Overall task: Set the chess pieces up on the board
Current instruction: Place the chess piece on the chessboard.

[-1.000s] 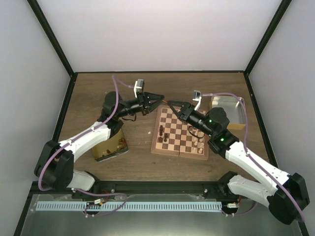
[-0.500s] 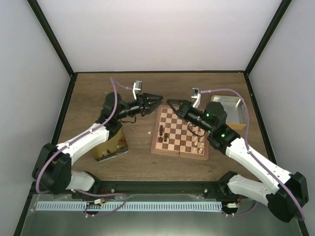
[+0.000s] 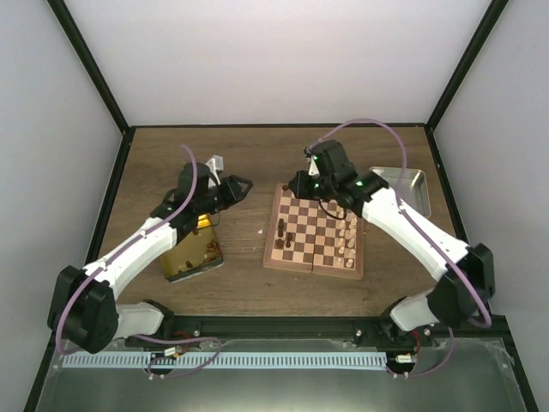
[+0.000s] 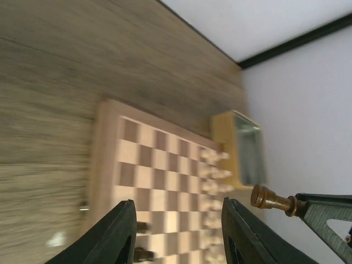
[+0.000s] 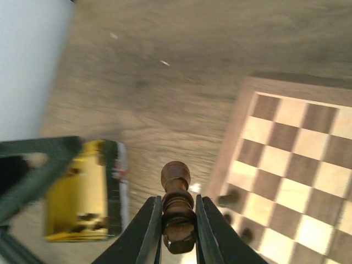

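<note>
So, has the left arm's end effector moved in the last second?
Yes. The left end effector has drawn back leftward, away from the board and its far corner, toward the gold tin.

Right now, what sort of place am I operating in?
Probably an enclosed robot test cell: plain white panel walls and a black frame box in the wooden table, which carries the board, a gold tin and a silver tin.

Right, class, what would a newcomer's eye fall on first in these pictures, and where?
The right gripper pinches a dark piece in the air near the board's far left corner. The left gripper gapes open and empty just left of the board, beyond the gold tin. On the board, pale pieces line the right edge and a few dark pieces stand near the left.
</note>
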Controlling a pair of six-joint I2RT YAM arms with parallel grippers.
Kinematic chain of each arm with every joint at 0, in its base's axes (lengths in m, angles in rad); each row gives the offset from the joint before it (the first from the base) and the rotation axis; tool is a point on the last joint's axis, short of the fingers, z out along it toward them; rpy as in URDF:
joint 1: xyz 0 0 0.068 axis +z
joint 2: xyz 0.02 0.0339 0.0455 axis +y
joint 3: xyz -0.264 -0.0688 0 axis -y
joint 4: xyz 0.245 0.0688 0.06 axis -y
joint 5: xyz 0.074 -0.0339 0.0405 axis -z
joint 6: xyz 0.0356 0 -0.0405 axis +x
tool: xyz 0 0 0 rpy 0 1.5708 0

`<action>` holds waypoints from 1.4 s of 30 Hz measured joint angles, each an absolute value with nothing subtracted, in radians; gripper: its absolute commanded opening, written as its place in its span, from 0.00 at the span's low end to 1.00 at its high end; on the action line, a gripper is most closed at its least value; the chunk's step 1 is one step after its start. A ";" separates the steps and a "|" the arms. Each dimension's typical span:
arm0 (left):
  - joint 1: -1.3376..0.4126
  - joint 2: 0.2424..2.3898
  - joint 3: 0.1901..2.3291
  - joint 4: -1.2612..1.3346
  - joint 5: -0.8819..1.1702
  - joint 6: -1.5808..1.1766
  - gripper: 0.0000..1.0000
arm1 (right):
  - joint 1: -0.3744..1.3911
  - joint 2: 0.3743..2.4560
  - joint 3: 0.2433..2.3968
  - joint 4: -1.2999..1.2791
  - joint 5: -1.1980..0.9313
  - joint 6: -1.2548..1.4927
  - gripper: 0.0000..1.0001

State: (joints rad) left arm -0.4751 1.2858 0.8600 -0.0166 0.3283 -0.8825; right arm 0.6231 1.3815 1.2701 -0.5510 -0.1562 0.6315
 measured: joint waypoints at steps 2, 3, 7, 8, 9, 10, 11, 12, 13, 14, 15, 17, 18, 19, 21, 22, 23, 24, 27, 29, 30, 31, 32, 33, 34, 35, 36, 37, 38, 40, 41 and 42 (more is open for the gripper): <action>-0.453 1.271 0.860 -0.085 0.278 -0.831 0.47 | 0.623 1.443 1.303 -0.615 -0.120 0.580 0.07; -0.440 1.260 0.860 -0.120 0.251 -0.804 0.48 | 0.623 1.476 1.317 -0.648 -0.102 0.555 0.07; -0.403 1.222 0.860 -0.208 0.181 -0.723 0.49 | 0.625 1.598 1.373 -0.744 -0.057 0.478 0.07; -0.393 1.216 0.860 -0.226 0.168 -0.704 0.49 | 0.628 1.624 1.387 -0.761 -0.047 0.463 0.08; -0.389 1.214 0.860 -0.237 0.159 -0.693 0.49 | 0.629 1.656 1.408 -0.782 -0.038 0.447 0.08; -0.383 1.212 0.860 -0.248 0.153 -0.679 0.49 | 0.633 1.682 1.423 -0.794 -0.031 0.433 0.09; -0.379 1.212 0.860 -0.260 0.146 -0.668 0.49 | 0.639 1.714 1.447 -0.812 -0.025 0.418 0.09; -0.377 1.213 0.860 -0.270 0.142 -0.659 0.49 | 0.646 1.747 1.469 -0.825 -0.020 0.403 0.10; -0.374 1.213 0.860 -0.276 0.140 -0.651 0.49 | 0.652 1.776 1.490 -0.836 -0.017 0.394 0.10; -0.372 1.213 0.860 -0.281 0.139 -0.645 0.49 | 0.659 1.802 1.508 -0.843 -0.014 0.384 0.10; -0.370 1.213 0.860 -0.284 0.139 -0.640 0.49 | 0.667 1.828 1.525 -0.850 -0.012 0.376 0.10; -0.366 1.218 0.860 -0.287 0.140 -0.630 0.49 | 0.680 1.872 1.552 -0.863 -0.007 0.365 0.11; -0.364 1.222 0.860 -0.288 0.141 -0.627 0.49 | 0.685 1.891 1.564 -0.868 -0.006 0.359 0.11; -0.363 1.225 0.860 -0.289 0.141 -0.624 0.49 | 0.689 1.911 1.576 -0.874 -0.002 0.355 0.11; -0.359 1.229 0.860 -0.292 0.142 -0.623 0.49 | 0.695 1.939 1.594 -0.888 0.004 0.351 0.12; -0.358 1.229 0.860 -0.294 0.143 -0.622 0.49 | 0.698 1.951 1.604 -0.895 0.006 0.348 0.12; -0.358 1.229 0.860 -0.293 0.143 -0.622 0.49 | 0.700 1.963 1.613 -0.900 0.010 0.347 0.12; -0.356 1.229 0.860 -0.293 0.143 -0.622 0.49 | 0.704 1.971 1.621 -0.906 0.014 0.346 0.13; -0.353 1.229 0.860 -0.293 0.145 -0.622 0.49 | 0.707 1.990 1.644 -0.923 0.035 0.339 0.14; -0.352 1.231 0.860 -0.293 0.147 -0.621 0.49 | 0.709 1.997 1.653 -0.933 0.050 0.333 0.14; -0.351 1.232 0.860 -0.293 0.148 -0.621 0.49 | 0.711 2.002 1.656 -0.937 0.056 0.332 0.14; -0.351 1.235 0.860 -0.293 0.151 -0.620 0.49 | 0.713 2.004 1.656 -0.941 0.061 0.330 0.14; -0.349 1.237 0.860 -0.293 0.152 -0.620 0.49 | 0.715 2.006 1.656 -0.946 0.065 0.330 0.14; -0.349 1.239 0.859 -0.292 0.154 -0.620 0.49 | 0.716 2.008 1.656 -0.952 0.067 0.329 0.14; -0.348 1.240 0.857 -0.291 0.155 -0.620 0.49 | 0.717 2.008 1.656 -0.958 0.069 0.328 0.14; -0.347 1.240 0.854 -0.291 0.156 -0.620 0.49 | 0.718 2.008 1.656 -0.962 0.068 0.326 0.14; -0.347 1.240 0.853 -0.292 0.157 -0.619 0.49 | 0.719 2.008 1.656 -0.965 0.068 0.325 0.14; -0.346 1.240 0.850 -0.291 0.158 -0.619 0.49 | 0.719 2.008 1.656 -0.965 0.068 0.324 0.15; -0.346 1.240 0.849 -0.290 0.159 -0.619 0.49 | 0.720 2.008 1.656 -0.965 0.068 0.322 0.15; -0.346 1.240 0.845 -0.289 0.159 -0.619 0.50 | 0.720 2.008 1.656 -0.965 0.068 0.319 0.15; -0.346 1.240 0.842 -0.287 0.159 -0.619 0.50 | 0.720 2.008 1.656 -0.965 0.068 0.317 0.15; -0.346 1.240 0.839 -0.286 0.159 -0.619 0.50 | 0.720 2.008 1.656 -0.965 0.068 0.314 0.15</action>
State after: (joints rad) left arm -0.3462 1.2396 0.8391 -0.2863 0.1585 -0.6189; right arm 0.7200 2.0075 1.6562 -0.9649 0.0685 0.3141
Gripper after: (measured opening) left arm 0.495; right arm 0.157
